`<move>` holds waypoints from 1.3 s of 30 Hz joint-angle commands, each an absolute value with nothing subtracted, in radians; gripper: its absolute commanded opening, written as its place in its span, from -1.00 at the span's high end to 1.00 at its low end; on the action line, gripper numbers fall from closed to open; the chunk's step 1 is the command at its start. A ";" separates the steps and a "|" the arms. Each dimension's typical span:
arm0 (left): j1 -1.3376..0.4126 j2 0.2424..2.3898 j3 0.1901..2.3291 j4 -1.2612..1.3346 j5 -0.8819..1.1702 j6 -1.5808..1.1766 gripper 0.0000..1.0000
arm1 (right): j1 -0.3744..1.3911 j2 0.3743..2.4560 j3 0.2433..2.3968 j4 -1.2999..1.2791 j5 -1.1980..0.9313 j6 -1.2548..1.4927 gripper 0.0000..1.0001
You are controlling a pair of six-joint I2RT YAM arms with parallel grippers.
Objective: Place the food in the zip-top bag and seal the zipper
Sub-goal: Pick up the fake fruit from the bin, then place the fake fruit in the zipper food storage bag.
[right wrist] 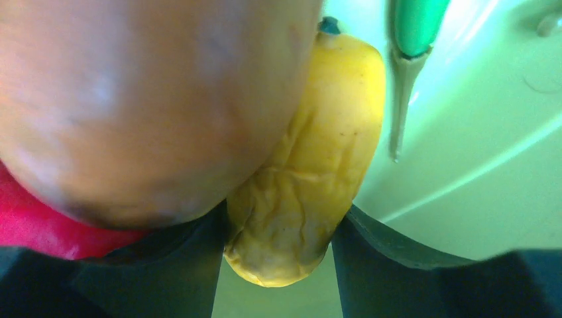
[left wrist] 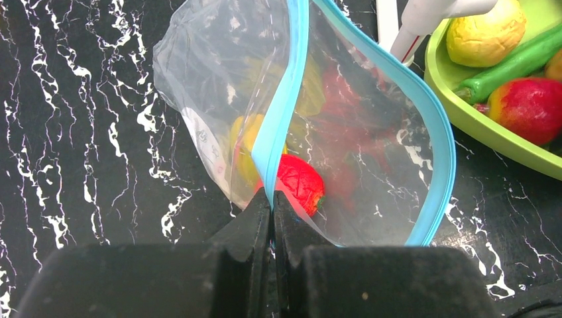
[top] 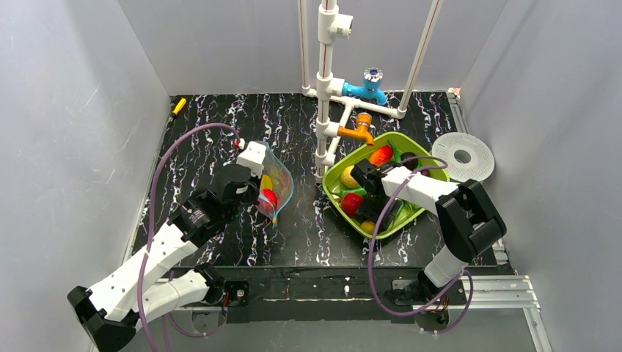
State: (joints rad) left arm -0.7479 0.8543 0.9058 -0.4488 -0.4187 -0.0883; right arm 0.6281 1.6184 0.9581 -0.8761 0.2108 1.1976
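My left gripper (left wrist: 272, 199) is shut on the light-blue zipper (left wrist: 286, 99) of the clear zip-top bag (top: 279, 183), holding its mouth open and upright on the table. Inside the bag lie a red food piece (left wrist: 299, 182) and a yellow one (left wrist: 244, 142). My right gripper (right wrist: 278, 218) is down in the lime-green tray (top: 383, 232), and both of its fingers press the sides of a wrinkled yellow food piece (right wrist: 318, 152). A large orange-brown fruit (right wrist: 146, 99) fills the view beside it, with a red piece (right wrist: 26, 218) beneath and a green vegetable (right wrist: 414, 23) beyond.
A white pipe frame (top: 325, 88) with a blue tap (top: 369, 84) and an orange tap (top: 359, 130) stands just behind the tray. A white perforated disc (top: 462, 155) lies at the right. A small yellow item (top: 178, 105) sits at the far left. Grey walls enclose the table.
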 commanded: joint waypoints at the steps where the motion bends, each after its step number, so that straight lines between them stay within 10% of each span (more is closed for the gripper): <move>1: -0.741 0.854 0.894 -0.448 -0.437 -0.077 1.00 | 0.621 1.629 0.972 -0.851 0.246 1.173 -0.15; 16: -0.742 0.899 0.885 -0.427 -0.449 -0.072 1.00 | 0.622 1.252 0.980 -0.851 0.402 0.916 0.97; 27: -0.741 1.033 1.269 -1.029 -0.231 -0.350 1.00 | 0.623 1.050 0.823 -0.366 -0.137 0.556 0.97; 39: -0.741 1.038 1.242 -0.918 -0.026 -0.549 1.00 | 0.812 0.990 0.895 -0.164 -0.246 0.499 0.97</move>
